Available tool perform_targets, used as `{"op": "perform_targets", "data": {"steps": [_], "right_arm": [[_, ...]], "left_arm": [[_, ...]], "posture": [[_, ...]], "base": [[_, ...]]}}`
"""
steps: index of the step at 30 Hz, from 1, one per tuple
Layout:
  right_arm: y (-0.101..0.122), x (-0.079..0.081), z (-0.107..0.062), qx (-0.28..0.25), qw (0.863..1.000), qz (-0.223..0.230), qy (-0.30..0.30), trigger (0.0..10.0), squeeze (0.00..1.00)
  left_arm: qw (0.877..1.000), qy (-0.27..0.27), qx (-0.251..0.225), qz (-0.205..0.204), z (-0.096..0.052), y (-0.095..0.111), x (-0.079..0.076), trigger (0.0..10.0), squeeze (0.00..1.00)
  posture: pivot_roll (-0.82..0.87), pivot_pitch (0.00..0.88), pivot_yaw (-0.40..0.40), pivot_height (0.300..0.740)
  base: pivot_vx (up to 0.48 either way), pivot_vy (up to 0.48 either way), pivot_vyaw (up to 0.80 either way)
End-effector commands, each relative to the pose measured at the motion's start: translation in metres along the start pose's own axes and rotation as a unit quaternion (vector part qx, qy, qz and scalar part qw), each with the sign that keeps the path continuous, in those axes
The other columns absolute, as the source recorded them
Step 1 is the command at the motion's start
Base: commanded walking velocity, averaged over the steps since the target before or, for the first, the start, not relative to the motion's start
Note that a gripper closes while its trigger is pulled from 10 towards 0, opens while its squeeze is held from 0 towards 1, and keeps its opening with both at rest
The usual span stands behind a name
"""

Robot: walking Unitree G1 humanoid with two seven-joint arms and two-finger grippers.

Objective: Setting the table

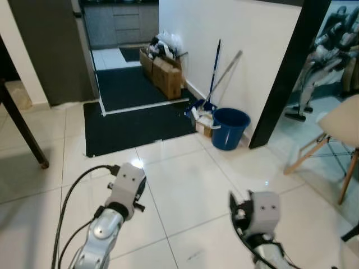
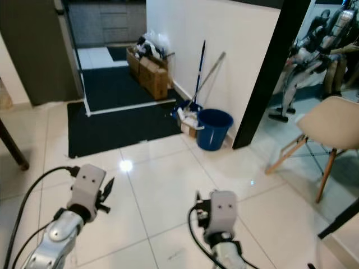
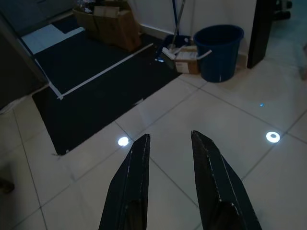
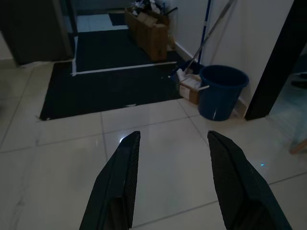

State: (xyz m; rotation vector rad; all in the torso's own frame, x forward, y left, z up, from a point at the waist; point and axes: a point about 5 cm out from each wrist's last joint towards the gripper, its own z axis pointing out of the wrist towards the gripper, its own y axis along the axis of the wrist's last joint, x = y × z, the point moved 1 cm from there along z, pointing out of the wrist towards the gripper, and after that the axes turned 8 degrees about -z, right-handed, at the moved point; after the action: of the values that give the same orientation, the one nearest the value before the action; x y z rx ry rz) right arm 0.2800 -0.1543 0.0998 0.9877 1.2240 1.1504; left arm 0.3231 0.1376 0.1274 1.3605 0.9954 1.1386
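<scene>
Two grippers: both mine, both held out low over the tiled floor (image 1: pixel 185 174), neither holding anything.
Left gripper (image 3: pixel 170 139): fingers parted by a narrow gap, nothing between them; it hangs above bare tile, pointing toward the dark mat.
Right gripper (image 4: pixel 172 139): fingers spread wider than the left pair, nothing in hand; also above bare tile.
Arms: left arm (image 1: pixel 120 199) on my left with a black cable (image 1: pixel 73 190) looping off it; right arm (image 1: pixel 258 216) on my right, near the lower edge of the head view.
Floor: pale glossy tiles, a bright spot of reflected light just ahead of my left wrist.
Dark mat (image 1: pixel 134 123): lies ahead, running into a doorway; a white strip (image 1: pixel 146 105) crosses it.
Blue bucket (image 1: pixel 230 128): stands against the white wall (image 1: pixel 235 50), ahead and to my right.
Mop and broom (image 1: pixel 214 73): handles lean on the wall just behind the bucket; a small box sits touching the bucket's left side.
Cardboard boxes (image 1: pixel 162 70): lined along the wall on the far part of the mat.
Chair (image 1: pixel 342 126): pale seat on wooden legs, far right.
Bench: one dark leg (image 1: pixel 22 131) at far left; top out of frame.
Table things: I cannot tell where any are.
Second robot (image 2: pixel 314 50): stands beyond the black pillar (image 1: pixel 283 73), upper right.
</scene>
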Motion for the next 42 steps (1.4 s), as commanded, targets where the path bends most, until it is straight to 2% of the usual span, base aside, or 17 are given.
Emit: {"op": "perform_targets", "data": {"steps": [1, 4, 8, 12, 17, 24, 35, 39, 42], "right_arm": [[-0.005, -0.005, -0.003, 0.010, 1.000, -0.004, -0.004, 10.0, 0.00], [-0.006, -0.002, -0.003, 0.010, 1.000, -0.008, 0.019, 10.0, 0.00], [-0.003, 0.008, -0.001, 0.005, 0.995, -0.018, 0.099, 10.0, 0.00], [0.004, 0.012, 0.003, -0.006, 0.992, -0.007, 0.125, 10.0, 0.00], [0.011, 0.015, 0.009, -0.016, 0.991, 0.006, 0.133, 10.0, 0.00], [0.005, 0.021, 0.010, -0.007, 0.990, 0.010, 0.143, 10.0, 0.00], [0.001, 0.006, 0.016, 0.004, 0.995, 0.003, 0.101, 10.0, 0.00], [0.002, 0.006, 0.022, 0.003, 0.995, 0.004, 0.099, 10.0, 0.00], [0.004, 0.012, 0.029, -0.002, 0.994, 0.008, 0.106, 10.0, 0.00]], "left_arm": [[1.000, -0.009, 0.008, -0.001, -0.001, -0.004, -0.005, 10.0, 0.00], [1.000, -0.007, 0.011, 0.000, -0.002, -0.007, -0.004, 10.0, 0.00], [0.999, 0.017, 0.043, -0.009, -0.008, -0.024, 0.007, 10.0, 0.00], [0.998, 0.031, 0.058, -0.008, -0.014, -0.034, 0.012, 10.0, 0.00], [0.998, 0.033, 0.058, -0.008, -0.016, -0.036, 0.010, 10.0, 0.00], [0.998, 0.041, 0.050, -0.010, -0.020, -0.035, 0.008, 10.0, 0.00], [0.998, 0.057, 0.037, -0.018, -0.021, -0.030, 0.010, 10.0, 0.00], [0.997, 0.067, 0.030, -0.017, -0.023, -0.026, 0.012, 10.0, 0.00], [0.996, 0.079, 0.025, -0.015, -0.027, -0.024, 0.018, 10.0, 0.00]], "posture": [[0.00, 0.048, 0.079, 0.740], [0.00, 0.048, 0.079, 0.740], [0.00, 0.048, 0.078, 0.740], [0.01, 0.051, 0.063, 0.740], [0.02, 0.051, 0.050, 0.740], [0.04, 0.054, 0.033, 0.740], [0.07, 0.055, 0.003, 0.740], [0.12, 0.052, -0.020, 0.740], [0.13, 0.054, -0.026, 0.740]], "base": [[0.461, 0.000, 0.00], [0.461, 0.000, 0.00], [0.461, 0.000, 0.00], [0.459, 0.000, 0.00], [0.459, 0.000, 0.00], [0.453, 0.000, 0.00], [0.452, 0.000, 0.00], [0.450, 0.000, 0.00], [0.453, 0.000, 0.00]]}}
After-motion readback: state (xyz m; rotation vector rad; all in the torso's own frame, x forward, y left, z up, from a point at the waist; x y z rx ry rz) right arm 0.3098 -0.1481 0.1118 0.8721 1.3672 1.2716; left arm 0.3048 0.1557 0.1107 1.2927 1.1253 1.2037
